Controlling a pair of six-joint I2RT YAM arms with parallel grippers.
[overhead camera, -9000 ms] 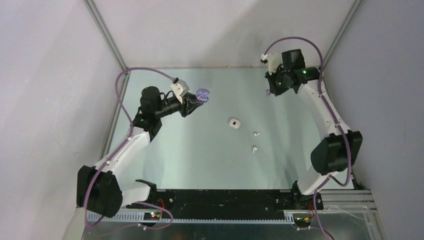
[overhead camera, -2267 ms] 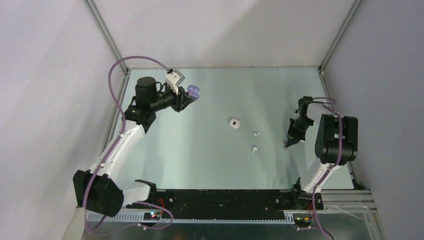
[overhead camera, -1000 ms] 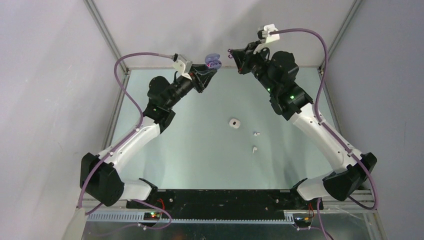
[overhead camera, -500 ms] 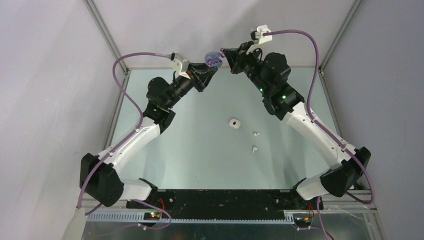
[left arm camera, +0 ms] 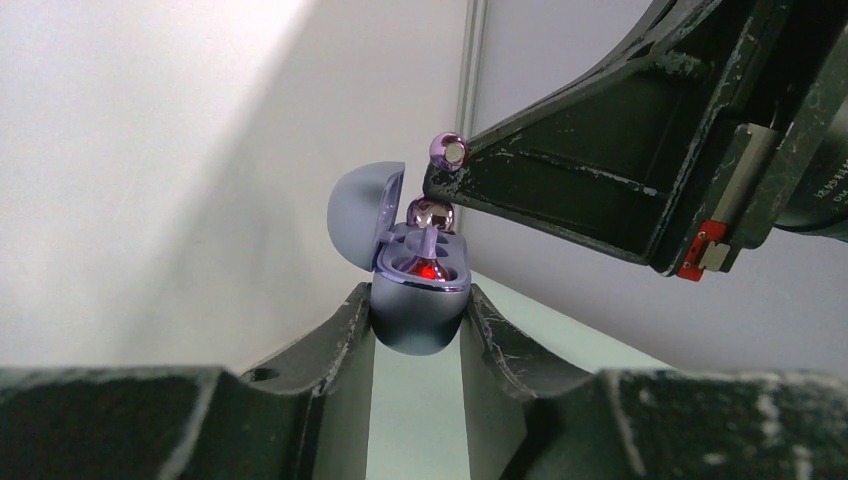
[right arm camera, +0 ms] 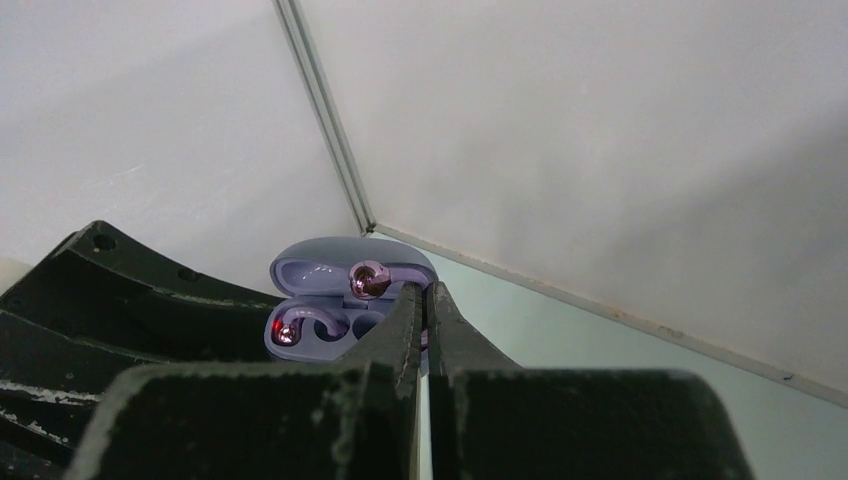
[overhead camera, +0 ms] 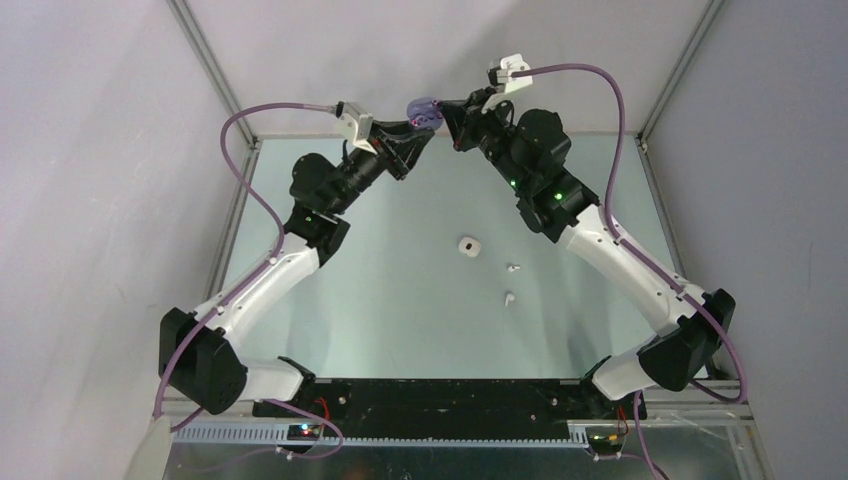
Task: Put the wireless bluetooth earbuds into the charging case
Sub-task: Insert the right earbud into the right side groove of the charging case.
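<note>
Gripping the open purple plastic charging case [left arm camera: 418,325] aloft in my left fingers [left arm camera: 340,345], I pinched a tiny purple earbud [left arm camera: 447,151] just above it with my right fingers [right arm camera: 396,340]. Other purple bud [left arm camera: 432,213] looked seated; two white earbuds [overhead camera: 513,268] lay on counter [overhead camera: 400,320], undone.

The top camera looks steeply down from above the near edge, taking in the whole bench [overhead camera: 420,330] from afar. Each wrist camera sits close behind its own jaws, the two facing each other; all three views share the open purple case [overhead camera: 424,108].
</note>
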